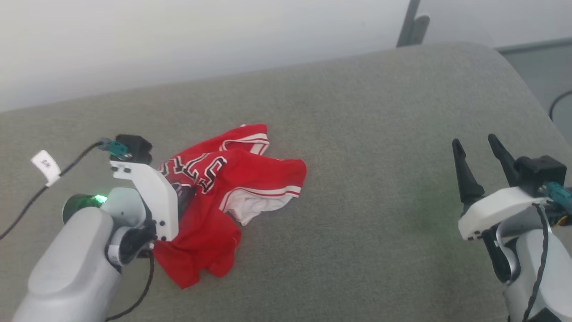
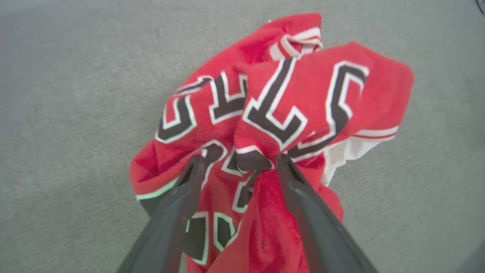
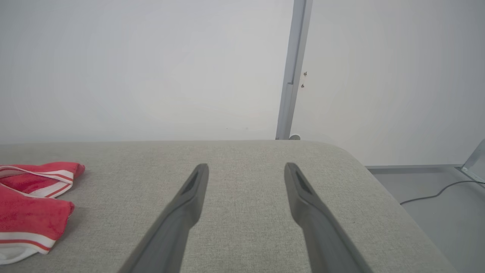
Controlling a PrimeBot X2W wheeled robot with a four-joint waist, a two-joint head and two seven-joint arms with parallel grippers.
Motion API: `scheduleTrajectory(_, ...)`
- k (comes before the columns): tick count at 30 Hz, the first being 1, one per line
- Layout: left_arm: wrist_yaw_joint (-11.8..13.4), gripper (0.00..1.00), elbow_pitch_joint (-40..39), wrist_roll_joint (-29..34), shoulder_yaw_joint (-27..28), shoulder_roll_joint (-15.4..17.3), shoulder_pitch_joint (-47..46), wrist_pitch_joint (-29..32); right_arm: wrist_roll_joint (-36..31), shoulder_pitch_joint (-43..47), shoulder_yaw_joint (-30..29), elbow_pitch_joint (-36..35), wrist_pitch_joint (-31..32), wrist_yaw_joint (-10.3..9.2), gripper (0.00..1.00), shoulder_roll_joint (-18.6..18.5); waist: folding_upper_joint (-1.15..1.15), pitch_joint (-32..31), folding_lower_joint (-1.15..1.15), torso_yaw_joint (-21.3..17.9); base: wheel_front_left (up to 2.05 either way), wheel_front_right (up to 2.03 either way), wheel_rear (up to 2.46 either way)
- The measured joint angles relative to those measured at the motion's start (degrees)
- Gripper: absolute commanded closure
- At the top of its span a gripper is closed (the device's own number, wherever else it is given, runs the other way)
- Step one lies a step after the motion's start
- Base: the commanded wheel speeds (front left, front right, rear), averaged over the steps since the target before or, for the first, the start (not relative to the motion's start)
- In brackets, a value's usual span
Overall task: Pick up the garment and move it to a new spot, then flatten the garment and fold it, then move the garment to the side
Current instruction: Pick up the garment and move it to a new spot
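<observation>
I see the shirt [image 1: 232, 179] crumpled on the grey pad [image 1: 380, 134], left of centre in my head view, chest letters up. The left gripper [image 2: 239, 159] is above it: fingers [image 2: 303, 197] spread wide, nothing between the tips. The right gripper [image 1: 473, 142] is spread too, holding nothing, over bare pad well apart from the shirt.

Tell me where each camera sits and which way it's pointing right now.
Head view: from the head, looking down at the garment on the grey cushion; left forearm and right gripper show.
Left wrist view: along the open left gripper, down onto the garment.
Right wrist view: along the open right gripper, level across the cushion toward the white wall.
All three share the garment.
</observation>
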Motion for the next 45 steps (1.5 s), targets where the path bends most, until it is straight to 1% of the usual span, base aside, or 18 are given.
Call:
scheduleTrajectory(4, -1.9, 0.00, -2.0, -0.9, 1.7, 0.9, 0.5, -4.2, 0.0, 1.2, 0.0, 0.3, 0.0, 0.00, 0.00, -0.6, 0.00, -1.9, 0.00, 1.5, 0.00, 0.00, 0.00)
scheduleTrajectory(5, -2.5, 0.00, -2.7, -0.6, 2.0, 1.5, 0.8, -6.1, -0.1, 1.5, -0.2, 0.4, 0.0, 0.00, 0.00, -0.7, 0.00, -2.4, 0.00, 1.9, 0.00, 0.00, 0.00)
scheduleTrajectory(10, -3.0, 0.00, -4.9, -0.1, 4.9, 3.9, 4.2, -15.0, -0.3, 3.0, -0.7, 0.8, 0.0, 0.00, 0.00, -0.8, 0.00, -4.9, 0.00, 4.1, 0.00, 0.00, 0.00)
scheduleTrajectory(11, -3.3, 0.00, -6.0, 0.5, 5.9, 4.9, 5.8, -18.8, -0.3, 3.6, -1.1, 0.9, 0.0, 0.00, 0.00, -0.8, 0.00, -5.6, 0.00, 5.1, 0.00, 0.00, 0.00)
scheduleTrajectory(15, -3.2, 0.00, -8.4, 1.4, 8.5, 6.4, 10.4, -26.1, -0.7, 4.9, -1.9, 0.9, 0.1, 0.00, 0.00, -0.5, 0.00, -6.8, 0.00, 6.8, 0.00, 0.00, 0.00)
scheduleTrajectory(17, -2.8, 0.00, -9.3, 1.4, 9.9, 7.0, 13.2, -28.8, -0.7, 5.5, -2.5, 0.8, 0.1, 0.00, 0.00, -0.6, 0.00, -7.3, 0.00, 7.7, 0.00, 0.00, 0.00)
scheduleTrajectory(19, -2.8, 0.00, -10.0, 1.6, 11.2, 8.3, 15.9, -31.7, -0.7, 6.1, -3.1, 0.8, 0.1, 0.00, 0.00, -0.6, 0.00, -7.8, 0.00, 8.4, 0.00, 0.00, 0.00)
scheduleTrajectory(22, -2.1, 0.00, -11.2, 1.4, 13.6, 9.0, 19.6, -36.0, -0.8, 7.1, -3.9, 0.5, 0.1, 0.00, 0.00, -0.6, 0.00, -8.4, 0.00, 9.5, 0.00, 0.00, 0.00)
scheduleTrajectory(25, -1.4, 0.00, -12.4, 1.0, 15.4, 9.0, 23.3, -39.3, -0.8, 8.2, -4.7, 0.2, 0.4, 0.00, 0.00, -0.6, 0.00, -9.0, 0.00, 10.4, 0.00, 0.00, 0.00)
scheduleTrajectory(29, -1.2, 0.00, -12.7, -0.2, 17.6, 9.1, 26.8, -42.8, -1.2, 8.8, -5.2, -0.5, 0.6, 0.00, 0.00, 0.0, 0.00, -9.2, 0.00, 11.1, 0.00, 0.00, 0.00)
scheduleTrajectory(32, -1.2, 0.00, -12.6, 0.1, 18.5, 9.2, 28.5, -44.7, -1.3, 9.3, -5.2, -0.7, 0.6, 0.00, 0.00, 0.4, 0.00, -9.1, 0.00, 11.3, 0.00, 0.00, 0.00)
scheduleTrajectory(35, -1.3, 0.00, -12.7, -0.1, 19.4, 8.3, 29.9, -45.8, -1.3, 9.4, -5.1, -1.1, 0.7, 0.00, 0.00, 0.7, 0.00, -9.1, 0.00, 11.5, 0.00, 0.00, 0.00)
scheduleTrajectory(45, -2.2, 0.00, -12.5, 0.0, 20.4, 7.6, 30.2, -46.5, -1.4, 10.3, -4.5, -2.2, 1.7, 0.00, 0.00, 0.7, 0.00, -8.8, 0.00, 12.2, 0.00, 0.00, 0.00)
